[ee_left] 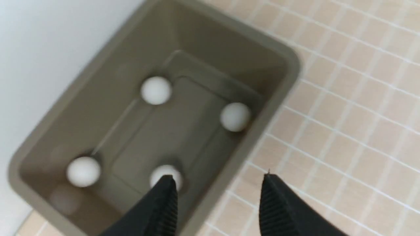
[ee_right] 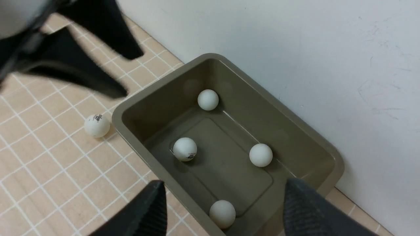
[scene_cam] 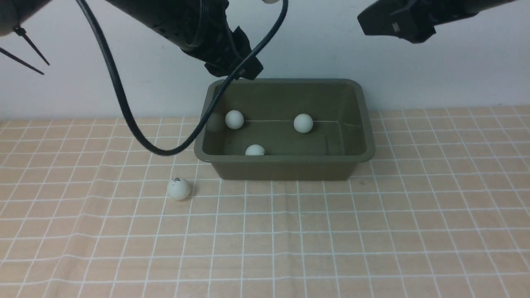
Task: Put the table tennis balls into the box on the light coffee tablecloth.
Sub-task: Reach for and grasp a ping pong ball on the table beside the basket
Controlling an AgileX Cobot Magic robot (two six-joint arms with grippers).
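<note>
Four white table tennis balls [ee_right: 185, 149] lie inside the green box [scene_cam: 290, 170], and one more ball [scene_cam: 179, 189] sits on the light coffee tablecloth [scene_cam: 331, 231], near the box's front corner on the robot's left side. The left hand [ee_left: 218, 183] hangs over the box's edge with its fingers spread and nothing between them. The right hand [ee_right: 224, 183] is up above the box, also spread wide and holding nothing.
</note>
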